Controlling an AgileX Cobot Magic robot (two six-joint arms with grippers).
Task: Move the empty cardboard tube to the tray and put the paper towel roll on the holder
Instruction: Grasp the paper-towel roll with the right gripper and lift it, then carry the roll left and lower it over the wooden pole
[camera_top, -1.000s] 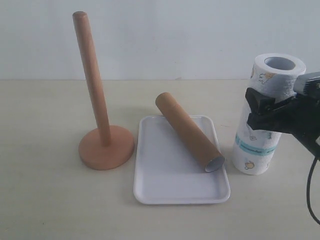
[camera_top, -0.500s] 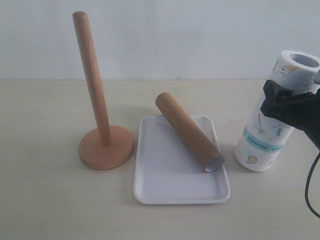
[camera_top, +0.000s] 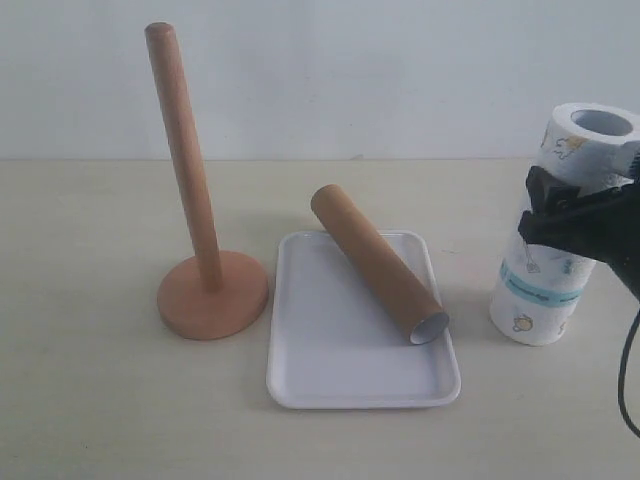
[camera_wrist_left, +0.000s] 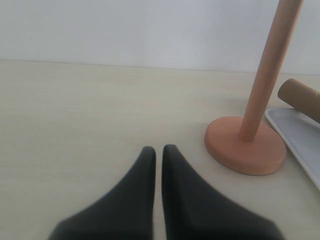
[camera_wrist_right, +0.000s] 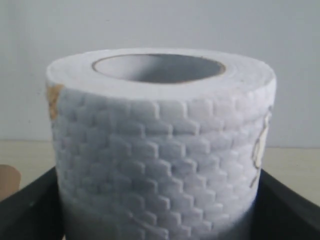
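The empty cardboard tube lies slantwise in the white tray, its far end sticking out over the back rim. To the left stands the wooden holder with its tall dowel, bare; the left wrist view shows the holder too. At the far right, the paper towel roll is upright, and my right gripper is shut on its upper half. The roll fills the right wrist view between the black fingers. My left gripper is shut and empty above the table, left of the holder.
The beige table meets a pale wall behind. The right arm's cable hangs at the right edge. The tray's corner and the tube's end show at the edge of the left wrist view.
The right gripper has carried the paper towel roll a little to the right. The tube, tray, holder and left gripper have not moved.
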